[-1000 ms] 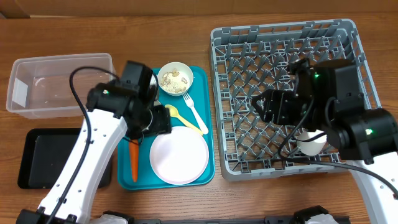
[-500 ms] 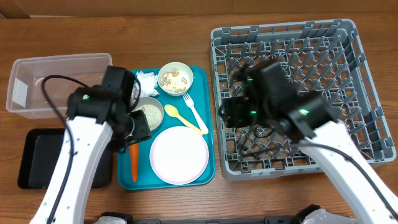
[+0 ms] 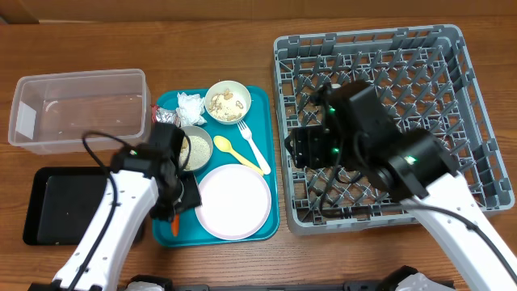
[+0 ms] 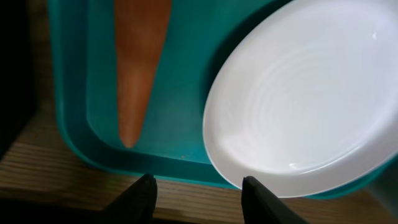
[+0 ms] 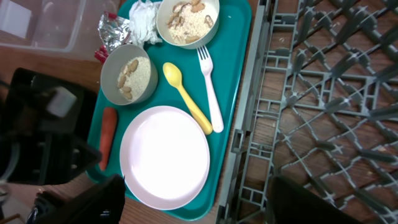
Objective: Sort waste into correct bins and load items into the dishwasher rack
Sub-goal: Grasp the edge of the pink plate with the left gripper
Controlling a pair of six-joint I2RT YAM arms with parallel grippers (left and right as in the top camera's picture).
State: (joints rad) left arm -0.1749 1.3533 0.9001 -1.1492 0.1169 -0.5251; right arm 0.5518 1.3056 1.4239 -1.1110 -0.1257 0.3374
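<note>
The orange carrot [image 4: 140, 68] lies on the teal tray's left side, next to the pale pink plate [image 3: 234, 202]. My left gripper [image 4: 199, 193] is open and empty over the tray's front edge, near the carrot's tip; in the overhead view my left gripper [image 3: 179, 198] hides most of the carrot. Two bowls with crumbs [image 3: 227, 102] [image 3: 194, 145], a white napkin [image 3: 191, 105], a foil wrapper [image 3: 166, 115], a yellow spoon [image 3: 238, 153] and a fork [image 3: 253, 144] sit on the tray. My right gripper [image 5: 205, 205] is open and empty above the grey rack's [image 3: 388, 97] left edge. The cup is hidden.
The clear tub [image 3: 77, 109] stands at the back left and the black tray [image 3: 65, 206] in front of it, both left of the teal tray [image 3: 271, 162]. The right arm covers much of the rack's middle.
My left gripper moved from the bowl toward the tray's front, over the carrot. My right arm shifted a little left to the rack's left edge, and the cup is no longer visible.
</note>
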